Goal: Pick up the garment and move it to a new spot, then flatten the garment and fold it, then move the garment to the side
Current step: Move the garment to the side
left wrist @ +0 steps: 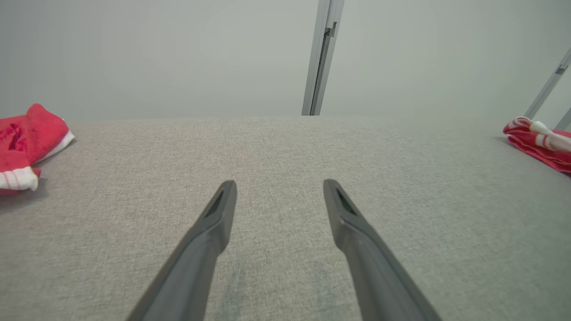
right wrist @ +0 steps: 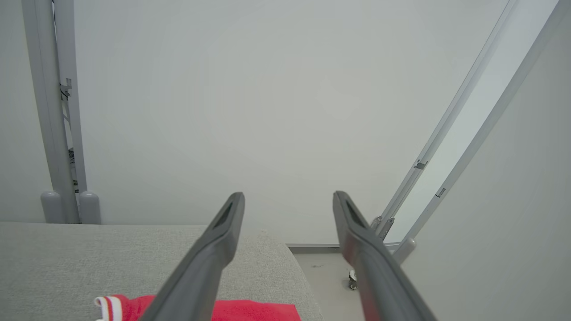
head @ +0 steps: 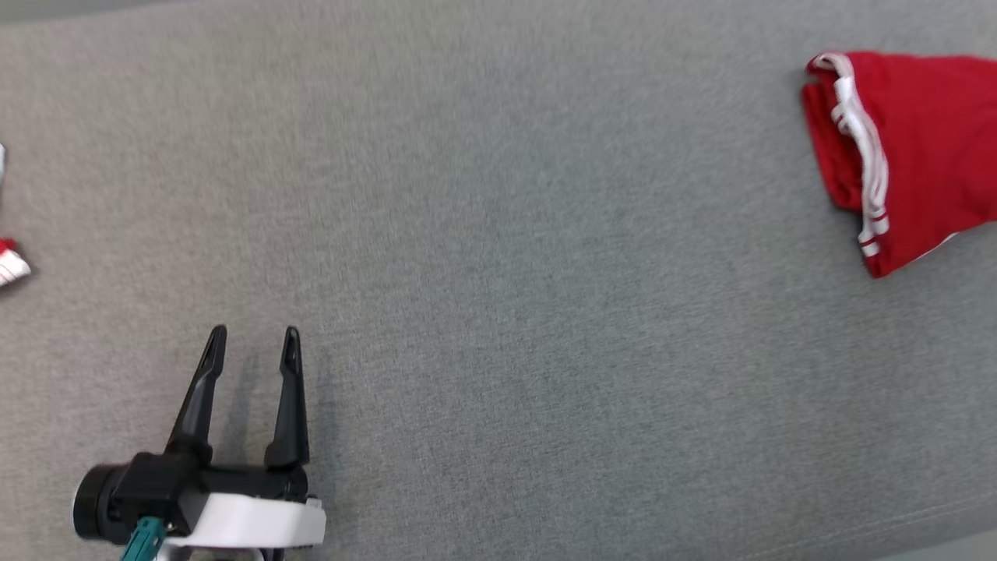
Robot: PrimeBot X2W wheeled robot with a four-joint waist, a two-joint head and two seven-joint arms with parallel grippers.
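At the upper right of the head view, we see the red garment (head: 911,156) folded on the tabletop (head: 498,312). Our left tool (head: 255,335) and right tool (right wrist: 287,196) both stand wide apart, holding nothing; we judge the task not yet done.

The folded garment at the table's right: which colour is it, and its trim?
Red garment, with white striped trim; clearest in the head view.

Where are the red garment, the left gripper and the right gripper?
red garment (head: 927,140), head view, on its red fabric beside the white stripe.
left gripper (head: 255,333), head view, midway between its jaw tips.
right gripper (right wrist: 289,196), right wrist view, midway between its jaw tips.
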